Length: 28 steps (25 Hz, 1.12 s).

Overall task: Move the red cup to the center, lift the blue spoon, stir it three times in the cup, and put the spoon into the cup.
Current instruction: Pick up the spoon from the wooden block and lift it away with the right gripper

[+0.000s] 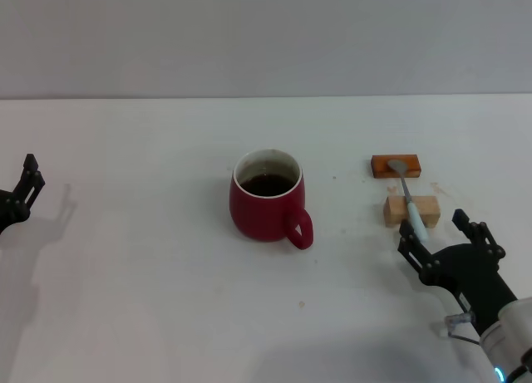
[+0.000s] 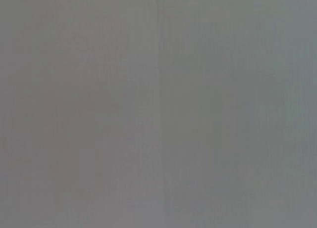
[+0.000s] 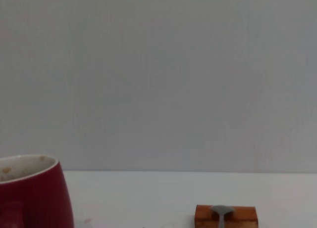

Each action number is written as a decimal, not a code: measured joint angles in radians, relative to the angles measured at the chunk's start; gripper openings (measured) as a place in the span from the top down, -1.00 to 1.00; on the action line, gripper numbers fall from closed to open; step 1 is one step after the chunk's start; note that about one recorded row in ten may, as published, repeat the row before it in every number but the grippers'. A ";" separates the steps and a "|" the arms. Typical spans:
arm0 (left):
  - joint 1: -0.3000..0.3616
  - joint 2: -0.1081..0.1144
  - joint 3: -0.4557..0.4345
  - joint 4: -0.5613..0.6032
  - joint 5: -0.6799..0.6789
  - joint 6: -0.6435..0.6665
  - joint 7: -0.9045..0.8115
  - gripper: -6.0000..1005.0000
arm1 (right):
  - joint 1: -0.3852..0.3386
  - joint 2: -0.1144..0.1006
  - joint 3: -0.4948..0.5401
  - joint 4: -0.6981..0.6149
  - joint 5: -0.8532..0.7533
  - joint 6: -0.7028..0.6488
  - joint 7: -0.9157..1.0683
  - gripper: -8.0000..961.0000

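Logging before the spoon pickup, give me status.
Right gripper open, at spoon handle end. Left gripper parked far left. Cup centered, spoon rests across two blocks. Nothing in the way.

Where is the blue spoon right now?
In the head view the blue spoon lies on the robot's right, bridging two wooden blocks, right of the red cup and just ahead of the right gripper.

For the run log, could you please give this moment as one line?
red cup: centre | blue spoon: on wooden blocks | right gripper: open, near handle | left gripper: parked
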 joint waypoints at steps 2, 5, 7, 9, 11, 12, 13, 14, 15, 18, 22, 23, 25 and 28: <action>-0.001 0.000 0.000 0.000 0.000 0.000 0.000 -0.72 | 0.005 0.000 0.000 0.000 0.000 0.011 0.001 -0.70; -0.001 0.000 0.000 0.000 0.000 0.000 0.000 -0.71 | 0.009 0.000 0.000 0.000 0.000 0.016 0.001 -0.70; -0.001 0.000 0.000 0.000 0.000 0.000 0.000 -0.71 | 0.009 0.000 -0.001 0.000 0.000 0.016 0.001 -0.70; -0.004 -0.002 0.000 0.000 0.000 0.000 0.000 -0.71 | 0.011 0.000 -0.002 0.000 0.000 0.020 0.001 -0.70; -0.004 -0.002 0.000 0.000 0.000 0.000 0.000 -0.71 | 0.011 0.000 -0.002 0.000 0.000 0.024 0.001 -0.70; -0.005 -0.002 0.000 0.000 0.000 0.001 0.000 -0.71 | 0.012 0.000 -0.001 0.000 0.000 0.028 0.001 -0.70; -0.005 -0.002 0.000 0.000 0.000 0.001 0.000 -0.71 | 0.014 0.000 -0.001 -0.002 0.000 0.033 0.001 -0.70; -0.005 -0.002 0.001 0.000 0.000 0.001 0.000 -0.71 | 0.016 0.000 0.000 -0.005 0.000 0.038 0.002 -0.70; -0.005 -0.002 0.002 0.000 0.000 0.001 0.000 -0.71 | 0.019 0.000 0.000 -0.009 0.000 0.041 0.002 -0.70; -0.006 -0.002 0.012 0.000 0.000 0.003 0.001 -0.71 | 0.022 0.000 0.001 -0.011 0.000 0.045 0.003 -0.70; -0.004 -0.002 0.013 0.000 0.000 0.008 0.001 -0.71 | 0.020 0.000 -0.002 -0.005 0.000 0.044 0.003 -0.70; -0.004 -0.002 0.013 0.000 0.000 0.008 0.001 -0.71 | 0.020 0.000 -0.003 -0.005 0.000 0.043 0.003 -0.70; -0.001 -0.002 0.014 0.000 0.000 0.008 0.002 -0.71 | 0.019 0.000 -0.005 -0.005 0.000 0.042 0.003 -0.70; 0.001 -0.002 0.014 0.000 0.000 0.010 0.003 -0.71 | 0.019 0.000 -0.004 -0.004 0.000 0.043 0.003 -0.70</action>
